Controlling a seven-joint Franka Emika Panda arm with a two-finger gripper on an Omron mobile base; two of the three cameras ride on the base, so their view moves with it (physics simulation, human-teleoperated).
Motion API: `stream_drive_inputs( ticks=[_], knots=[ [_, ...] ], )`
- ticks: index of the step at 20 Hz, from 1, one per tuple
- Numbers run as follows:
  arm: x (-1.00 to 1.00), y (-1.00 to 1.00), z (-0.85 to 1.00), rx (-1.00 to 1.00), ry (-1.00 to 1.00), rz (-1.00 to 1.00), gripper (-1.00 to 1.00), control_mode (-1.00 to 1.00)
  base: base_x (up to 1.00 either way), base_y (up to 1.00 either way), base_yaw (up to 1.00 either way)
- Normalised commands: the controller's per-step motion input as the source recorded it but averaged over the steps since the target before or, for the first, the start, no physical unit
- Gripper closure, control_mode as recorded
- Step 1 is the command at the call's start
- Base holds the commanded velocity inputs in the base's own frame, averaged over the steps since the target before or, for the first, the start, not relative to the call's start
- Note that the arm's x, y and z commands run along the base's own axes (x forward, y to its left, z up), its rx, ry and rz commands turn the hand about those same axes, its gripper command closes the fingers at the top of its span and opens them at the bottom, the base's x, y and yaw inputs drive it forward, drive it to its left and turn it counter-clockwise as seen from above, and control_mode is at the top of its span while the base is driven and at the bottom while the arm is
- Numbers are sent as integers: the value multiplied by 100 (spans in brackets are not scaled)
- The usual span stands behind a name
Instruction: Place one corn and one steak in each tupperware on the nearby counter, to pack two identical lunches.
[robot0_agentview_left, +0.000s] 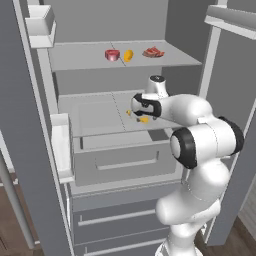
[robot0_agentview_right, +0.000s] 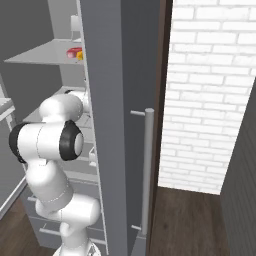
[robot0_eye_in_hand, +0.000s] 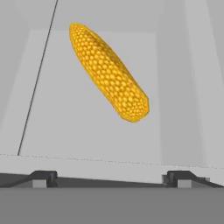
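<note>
Hovering with jaws spread wide and empty, our gripper (robot0_eye_in_hand: 111, 177) faces the long corn (robot0_eye_in_hand: 108, 71), which lies diagonally on the middle fridge shelf (robot0_agentview_left: 95, 117) just ahead of the fingertips. Up on the top shelf (robot0_agentview_left: 85, 56) sit the chunk steak (robot0_agentview_left: 112, 55), the stubby corn (robot0_agentview_left: 128, 55) and the marbled steak (robot0_agentview_left: 153, 52). If we close across that slant (it isn't square to the jaws), the cob may roll or squirt free.

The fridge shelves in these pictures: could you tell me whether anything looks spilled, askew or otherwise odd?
Nothing looks spilled or damaged. The long corn cob lies loose and diagonal on the middle shelf, ahead of the open pincer. The upper shelf holds a pink-red steak chunk, a short cob and a marbled steak, unwrapped but tidy.
</note>
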Motion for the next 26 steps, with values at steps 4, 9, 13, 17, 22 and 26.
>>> stream_drive_inputs(
  ticks=[4, 9, 13, 17, 22, 26],
  knots=[
    [42, 0, -1, 0, -1, 0, -100, -100, 0, 0, 0],
    [18, 0, -27, 0, 0, 0, -100, -100, 0, 0, 0],
    [24, 0, -24, 0, 0, 0, -100, -100, 0, 0, 0],
    [31, 0, -13, 0, 0, 0, -100, -100, 0, 0, 0],
    [32, 0, -14, 0, 0, 0, -100, -100, 0, 0, 0],
    [41, 0, -17, 0, 0, 0, -100, -100, 0, 0, 0]
  ],
)
